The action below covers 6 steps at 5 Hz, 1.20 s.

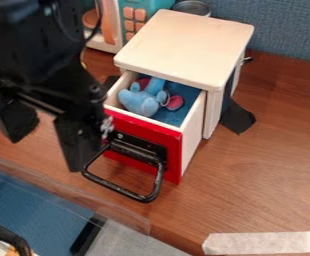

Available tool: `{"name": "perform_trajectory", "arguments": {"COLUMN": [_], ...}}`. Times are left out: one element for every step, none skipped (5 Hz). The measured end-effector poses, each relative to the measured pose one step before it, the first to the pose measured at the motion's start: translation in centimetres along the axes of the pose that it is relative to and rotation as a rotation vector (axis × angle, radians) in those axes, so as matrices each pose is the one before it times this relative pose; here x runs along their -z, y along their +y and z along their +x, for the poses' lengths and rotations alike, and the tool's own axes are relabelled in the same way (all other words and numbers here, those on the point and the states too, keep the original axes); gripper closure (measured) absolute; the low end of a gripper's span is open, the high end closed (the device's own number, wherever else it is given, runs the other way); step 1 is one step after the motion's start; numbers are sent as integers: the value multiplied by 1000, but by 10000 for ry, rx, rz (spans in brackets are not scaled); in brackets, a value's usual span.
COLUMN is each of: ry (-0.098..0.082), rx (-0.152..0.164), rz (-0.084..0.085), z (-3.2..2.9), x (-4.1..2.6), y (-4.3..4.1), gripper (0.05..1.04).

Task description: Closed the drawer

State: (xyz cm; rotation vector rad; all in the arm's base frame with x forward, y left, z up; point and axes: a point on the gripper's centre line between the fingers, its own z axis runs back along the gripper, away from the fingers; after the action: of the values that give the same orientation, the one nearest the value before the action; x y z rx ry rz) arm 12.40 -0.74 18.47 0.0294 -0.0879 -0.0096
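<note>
Drawer (174,159), red at the front, stands pulled out of its pale wooden cabinet (184,47), which I see on the bench (258,165). Inside it, on the blue lining, lies a blue plush toy (141,102) with pinkish ears. I have the pincer (46,151) just beside the drawer's front, near the black handle (121,190), its two fingers spread wide and gripping nothing; whether one touches the handle, I can't tell from my camera

Bright, soft light; pale sheen on cabinet top (184,45) near twelve o'clock, glints on handle (117,189) toward seven.
</note>
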Motion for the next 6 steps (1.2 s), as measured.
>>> {"name": "perform_trajectory", "arguments": {"ry": [-14, -30, -11, 20, 134, 210], "rx": [81, 57, -34, -1, 23, 88], "rz": [10, 55, 123, 213, 111, -22], "z": [-128, -304, -400, -89, 211, 550], "x": [1357, 1692, 2370, 2443, 2044, 1257], "y": [520, 555, 560, 208, -183, -355], "gripper": [84, 84, 84, 84, 84, 84]}}
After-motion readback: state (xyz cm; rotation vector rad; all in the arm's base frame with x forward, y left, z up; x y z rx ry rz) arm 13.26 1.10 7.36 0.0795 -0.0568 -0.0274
